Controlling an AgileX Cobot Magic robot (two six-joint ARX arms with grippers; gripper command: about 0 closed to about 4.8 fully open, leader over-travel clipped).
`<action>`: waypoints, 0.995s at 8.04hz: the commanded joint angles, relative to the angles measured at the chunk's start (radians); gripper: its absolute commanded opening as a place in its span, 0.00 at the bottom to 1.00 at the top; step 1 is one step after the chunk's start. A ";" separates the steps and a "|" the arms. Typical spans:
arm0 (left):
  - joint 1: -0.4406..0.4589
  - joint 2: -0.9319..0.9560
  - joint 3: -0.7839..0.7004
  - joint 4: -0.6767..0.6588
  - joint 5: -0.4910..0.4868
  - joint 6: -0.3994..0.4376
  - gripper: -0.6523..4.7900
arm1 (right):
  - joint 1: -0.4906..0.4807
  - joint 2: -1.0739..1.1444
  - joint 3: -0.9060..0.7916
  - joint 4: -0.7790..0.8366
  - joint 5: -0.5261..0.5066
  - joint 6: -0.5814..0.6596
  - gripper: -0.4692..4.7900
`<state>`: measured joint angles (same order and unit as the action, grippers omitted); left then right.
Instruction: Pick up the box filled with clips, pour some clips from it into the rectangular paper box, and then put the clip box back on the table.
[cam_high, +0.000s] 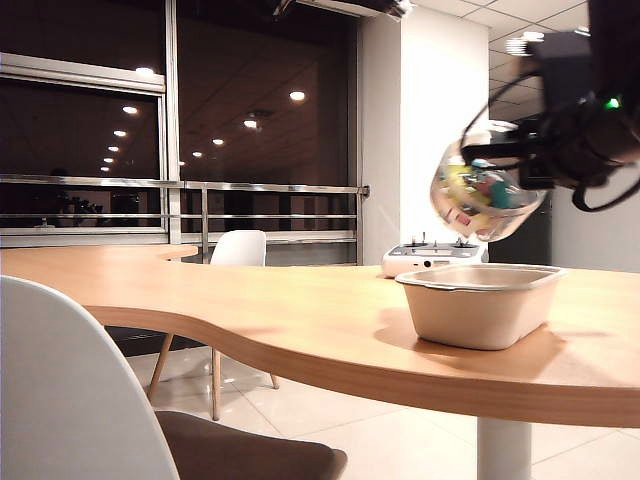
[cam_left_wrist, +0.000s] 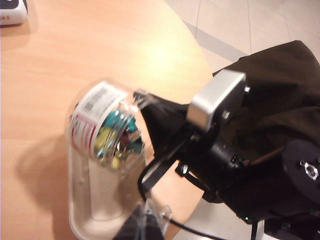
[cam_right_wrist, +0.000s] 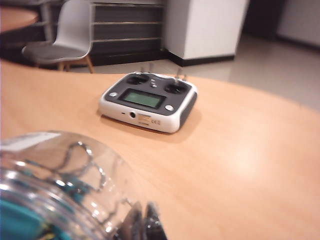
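Clip tub (cam_high: 486, 200) (tilted) hangs clenched in right gripper (cam_high: 470, 152) above paper tray (cam_high: 480, 305).

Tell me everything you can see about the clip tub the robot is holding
The box filled with clips is a small round tub of clear plastic with a white-and-red barcode label. Teal, yellow and pink clips show through its wall. It is tipped onto its side in the air, directly above the rectangular paper box, clear of the table. The right pincer is shut on it from one side. The picture is blurred, and no clips can be seen falling.
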<state>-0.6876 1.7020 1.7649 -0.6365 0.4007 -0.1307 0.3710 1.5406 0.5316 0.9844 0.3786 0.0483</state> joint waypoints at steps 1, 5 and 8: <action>-0.001 -0.005 0.002 0.001 0.004 0.000 0.11 | -0.008 -0.007 0.002 0.036 -0.026 -0.005 0.08; -0.001 -0.005 0.002 0.011 0.008 0.000 0.11 | 0.007 -0.007 0.005 0.104 -0.133 -1.617 0.08; -0.001 -0.005 0.002 -0.020 0.008 0.026 0.11 | 0.036 -0.058 0.092 -0.071 -0.142 -1.763 0.08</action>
<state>-0.6872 1.7020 1.7649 -0.6628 0.4015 -0.1108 0.3901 1.4982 0.5972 0.9031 0.2501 -1.6993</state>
